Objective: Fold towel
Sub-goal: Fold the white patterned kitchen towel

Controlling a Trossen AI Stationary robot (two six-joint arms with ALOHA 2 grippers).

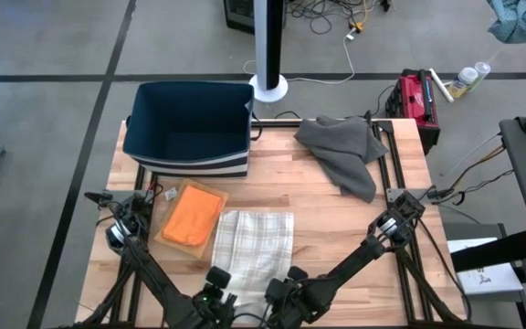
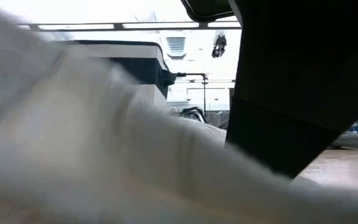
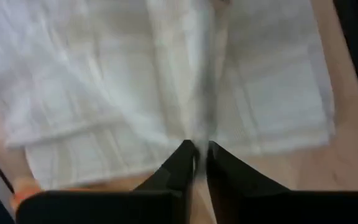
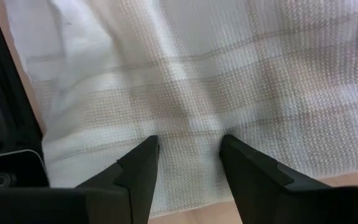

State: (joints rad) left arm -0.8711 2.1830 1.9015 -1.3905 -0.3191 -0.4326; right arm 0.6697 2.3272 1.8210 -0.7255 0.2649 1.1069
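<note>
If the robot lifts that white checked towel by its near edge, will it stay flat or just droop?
The white checked towel would probably droop: it already lies in soft wrinkles and a raised pleat runs up from the left gripper. Its waffle weave looks thin, so likely light. Pushed, it would probably bunch up on the wooden table rather than slide whole.

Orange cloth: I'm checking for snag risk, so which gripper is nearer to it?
Left. The left gripper sits at the plaid towel's near edge, just off the orange cloth; the right gripper is farther along that edge.

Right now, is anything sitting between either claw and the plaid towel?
Nothing visible. Both claws are right at the plaid towel's near edge: the left claw is pinched on a ridge of it, and the right claw is spread open over the cloth.
</note>
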